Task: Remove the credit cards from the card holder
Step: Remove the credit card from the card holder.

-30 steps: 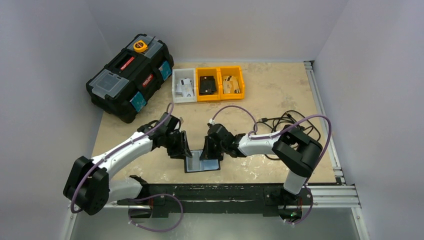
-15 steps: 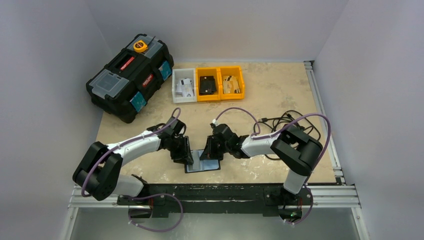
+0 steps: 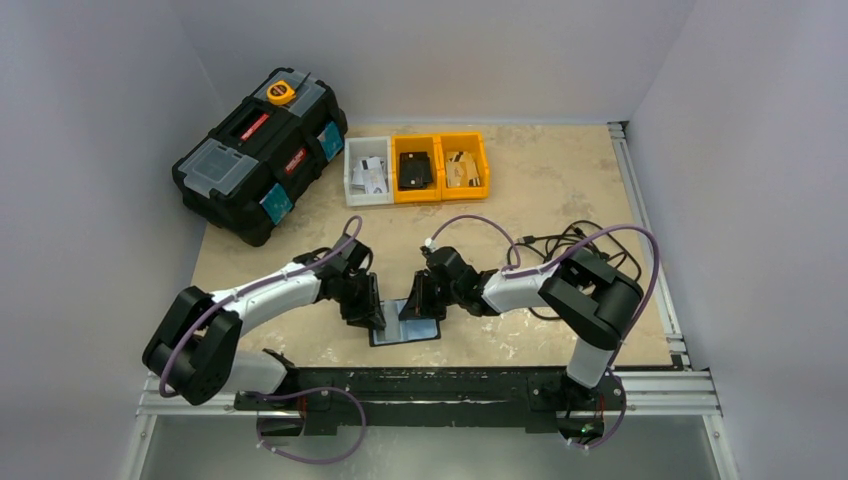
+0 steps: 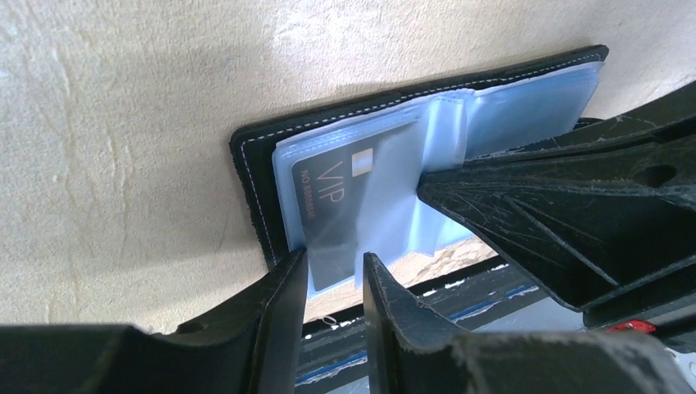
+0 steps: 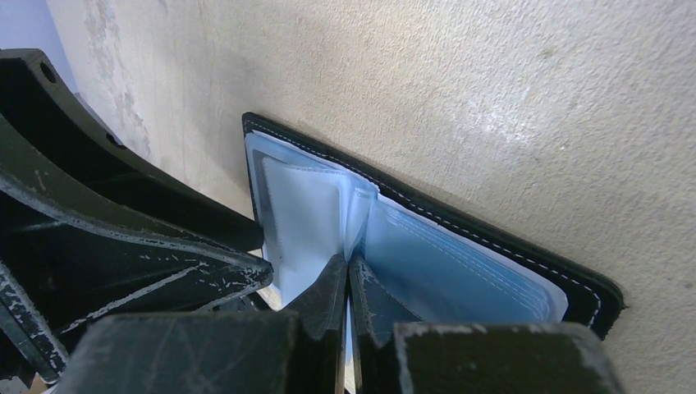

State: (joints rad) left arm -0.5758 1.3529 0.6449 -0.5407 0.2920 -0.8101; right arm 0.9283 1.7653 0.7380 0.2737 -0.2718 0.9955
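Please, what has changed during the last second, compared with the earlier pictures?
The left pincer moved down, toward the card holder; its open fingers straddle the VIP card edge. The right pincer, pinching a clear sleeve, the card holder and the toolbox stayed put.

Showing black, edged with a line of white stitching, on the card holder (image 4: 249,176). Glinting pale blue across its clear sleeves (image 5: 460,271). Carrying pale "VIP" lettering on a grey card (image 4: 349,209). Spreading mottled beige over the table (image 4: 123,123). Wearing black with red and blue labels on the toolbox (image 3: 240,165), beside one white bin (image 3: 350,185) and two orange bins (image 3: 441,168).
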